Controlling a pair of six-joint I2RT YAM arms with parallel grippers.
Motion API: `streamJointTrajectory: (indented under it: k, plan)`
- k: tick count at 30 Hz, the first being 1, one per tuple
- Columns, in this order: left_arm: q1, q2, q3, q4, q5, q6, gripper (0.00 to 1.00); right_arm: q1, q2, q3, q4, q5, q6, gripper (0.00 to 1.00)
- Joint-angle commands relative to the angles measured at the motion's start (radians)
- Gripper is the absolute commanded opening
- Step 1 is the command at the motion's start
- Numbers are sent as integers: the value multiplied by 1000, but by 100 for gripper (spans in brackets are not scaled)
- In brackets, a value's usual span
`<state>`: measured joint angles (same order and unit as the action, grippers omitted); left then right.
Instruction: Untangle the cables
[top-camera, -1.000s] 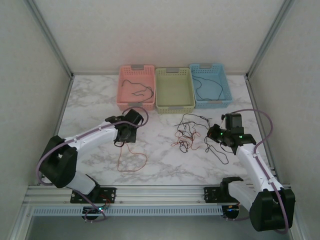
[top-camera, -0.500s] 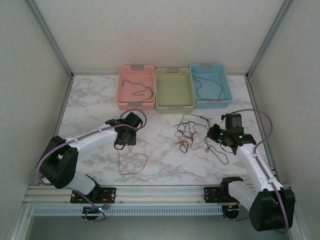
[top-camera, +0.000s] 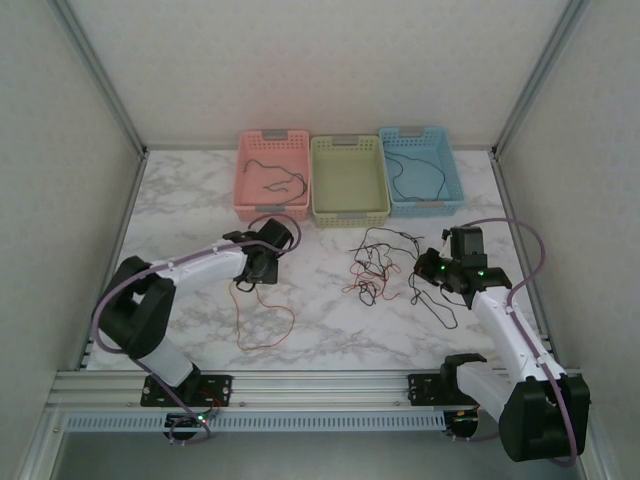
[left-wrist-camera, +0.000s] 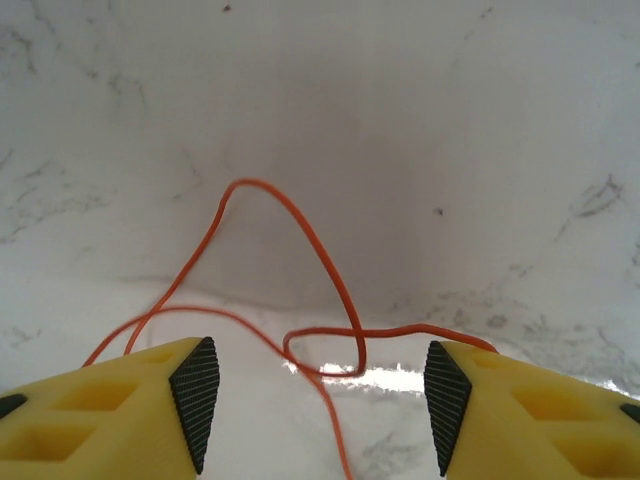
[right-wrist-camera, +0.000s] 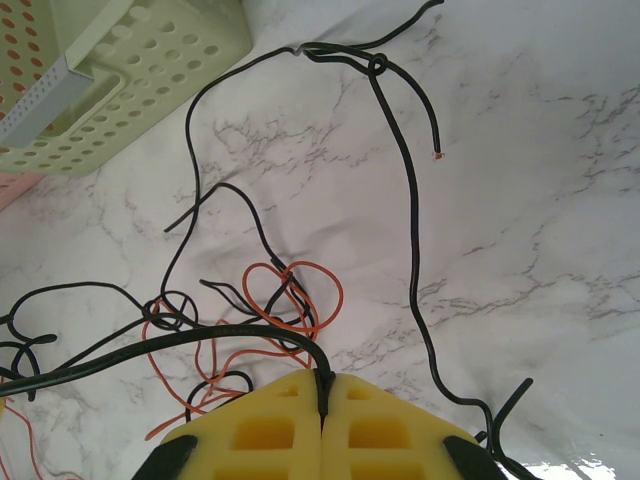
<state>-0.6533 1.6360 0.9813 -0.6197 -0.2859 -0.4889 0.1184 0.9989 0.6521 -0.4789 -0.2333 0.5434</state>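
The left gripper (left-wrist-camera: 320, 400) is hovering with its jaws apart over the loose orange cable (left-wrist-camera: 330, 270), which is lying flat on the tabletop (top-camera: 190, 195), left of the main tangle (top-camera: 370, 265). The right gripper (right-wrist-camera: 322, 400) is pinching a black cable (right-wrist-camera: 200, 337) running out of that knot. Pulling it hard is probably just cinching the knot or dragging the whole clump. The flat orange one might slip a grab too.

cables (top-camera: 368, 270): black/red-orange tangle, centre | red-orange strand (left-wrist-camera: 330, 280): loose (looped), lying left
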Motion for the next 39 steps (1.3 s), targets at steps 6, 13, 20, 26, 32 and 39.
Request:
streamJointTrajectory:
  k: [6, 13, 20, 26, 32, 39]
  plan:
    - [12, 64, 23, 26, -48, 22, 42, 3, 1, -11, 3, -8, 0, 0]
    - [36, 88, -9, 64, -22, 19, 40, 4, 0, -12, 3, -6, 0, 0]
    - [63, 102, -34, 101, 20, 24, 16, 3, -3, -12, 0, -3, -2, 0]
    - [61, -23, -3, 33, -2, 21, 0, 3, -7, -18, 0, -3, -1, 0]
    - [-10, -162, 287, -123, 26, 66, 0, 3, -8, -20, 2, -3, 0, 0]
    - [-42, -40, 762, -150, 86, 148, 0, 3, -4, -20, 0, -3, 0, 0]
